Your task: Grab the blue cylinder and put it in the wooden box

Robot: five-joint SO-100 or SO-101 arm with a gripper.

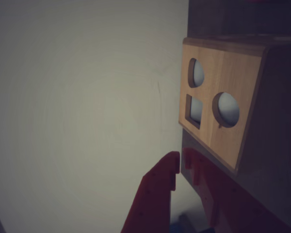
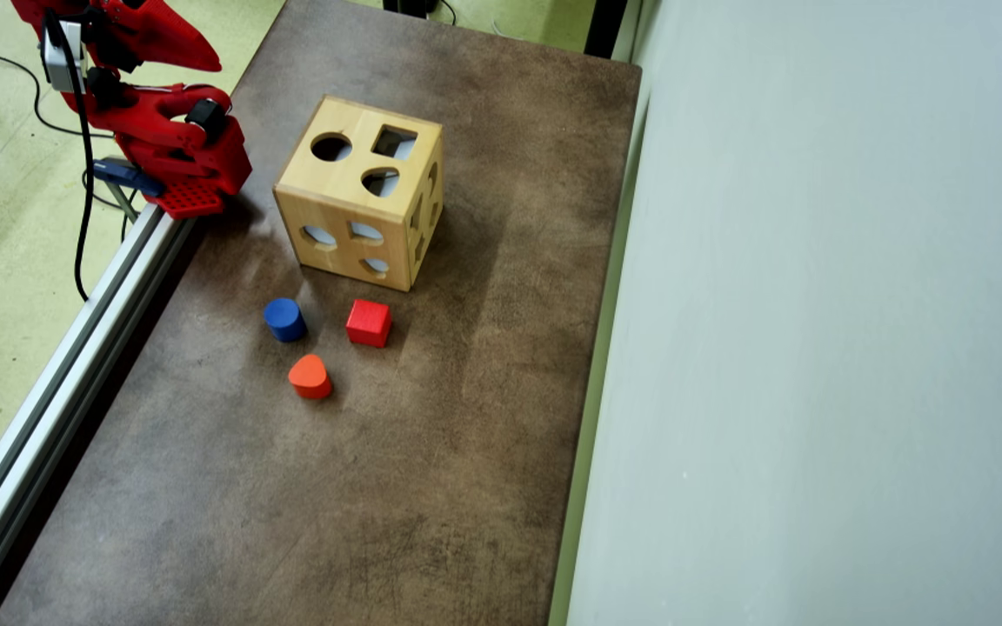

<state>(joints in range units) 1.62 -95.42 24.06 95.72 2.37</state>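
In the overhead view the blue cylinder (image 2: pixel 284 319) stands on end on the brown table, just in front of the wooden box (image 2: pixel 362 191). The red arm (image 2: pixel 175 143) is folded up at the table's far left corner, well away from the cylinder. In the wrist view my gripper (image 1: pixel 180 160) rises from the bottom edge with its red jaws nearly touching at the tips and nothing between them. The wooden box (image 1: pixel 218 102) shows to the right of the jaws, with two round holes and a square hole. The cylinder is out of the wrist view.
A red cube (image 2: pixel 369 322) sits right of the cylinder, and an orange rounded-triangle block (image 2: pixel 310 376) lies in front of both. An aluminium rail (image 2: pixel 75 348) runs along the table's left edge. A grey wall (image 2: pixel 814 348) bounds the right side.
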